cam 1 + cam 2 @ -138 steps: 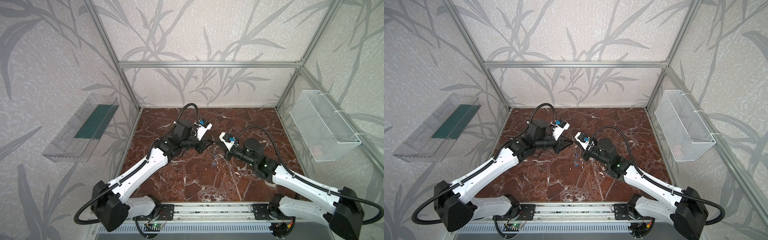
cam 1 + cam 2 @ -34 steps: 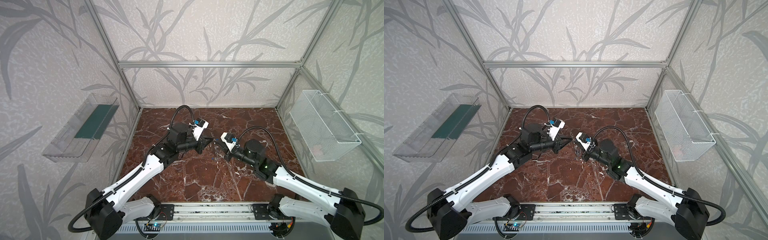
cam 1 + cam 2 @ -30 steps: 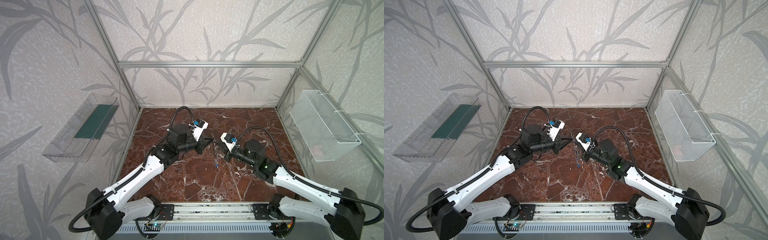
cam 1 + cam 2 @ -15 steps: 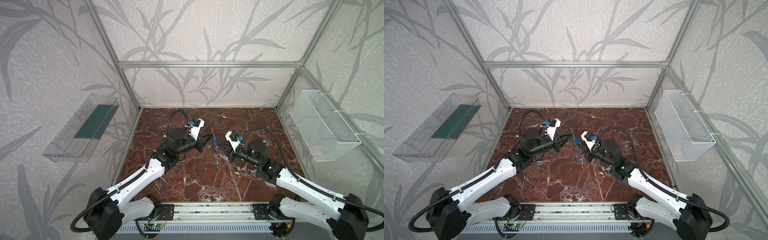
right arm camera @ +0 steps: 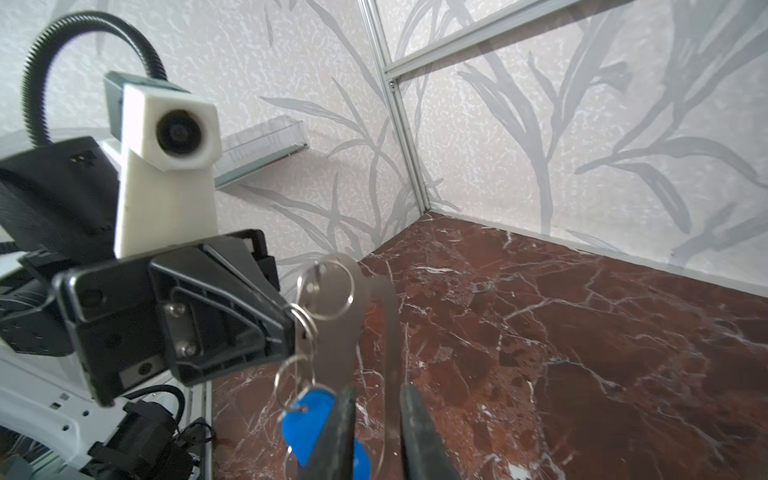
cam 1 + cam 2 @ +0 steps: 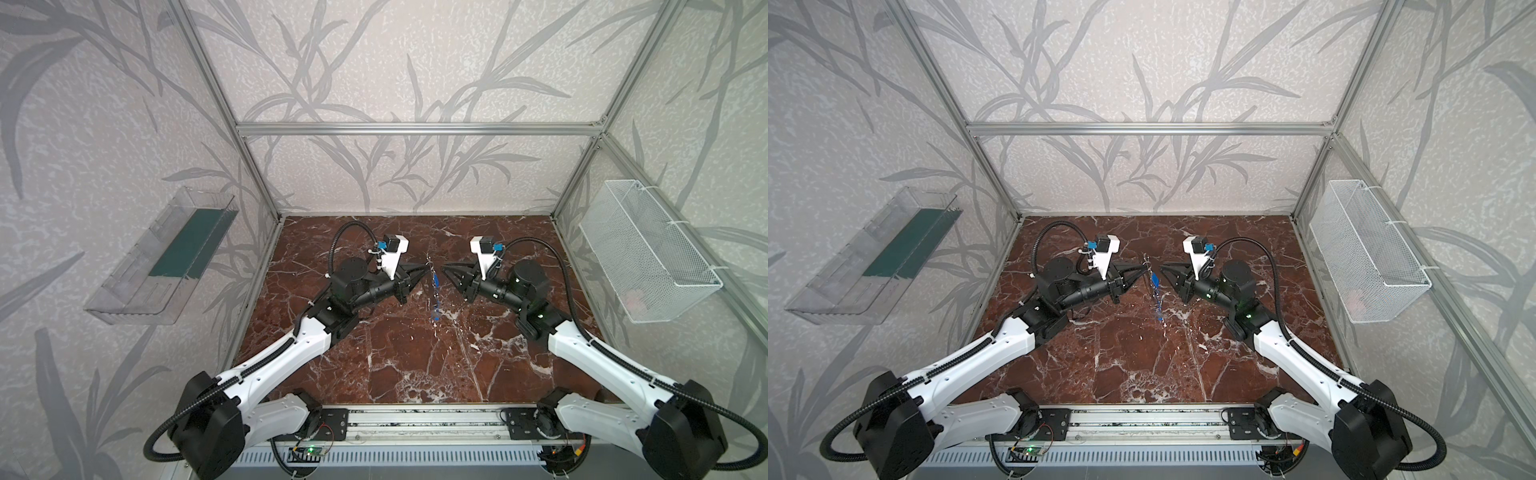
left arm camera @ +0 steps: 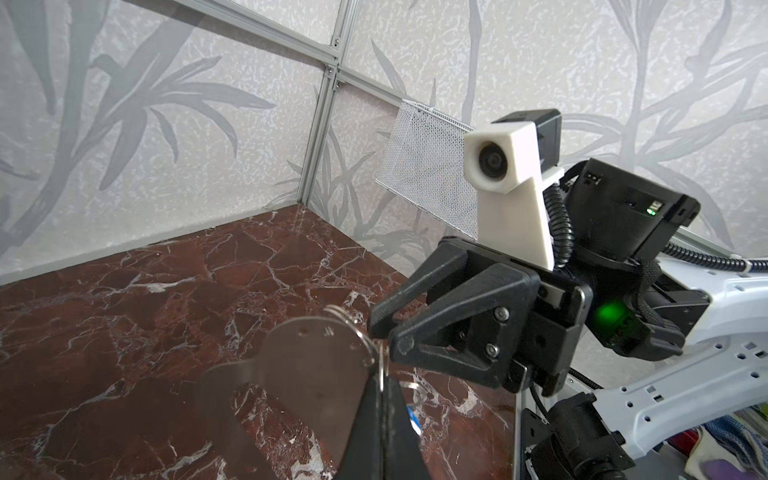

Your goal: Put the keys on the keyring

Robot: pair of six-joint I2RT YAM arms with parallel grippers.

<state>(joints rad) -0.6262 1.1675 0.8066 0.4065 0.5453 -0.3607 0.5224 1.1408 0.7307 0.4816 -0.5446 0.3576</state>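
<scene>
**Left gripper (image 5: 291, 328) holds the keyring (image 7: 316, 365) off the surface (image 6: 415, 353), with the right gripper (image 7: 386, 332) empty just beside it.**

The left gripper's jaws are clamped on the edge of the flat grey plate. The keys (image 5: 309, 411), with their blue tags, hang under the plate on small rings hooked to it. The right gripper's jaws stand slightly apart with nothing held, and both top views show a narrow gap between them and the keyring. The lowest tag may reach the marble, but it is too small to tell.
</scene>
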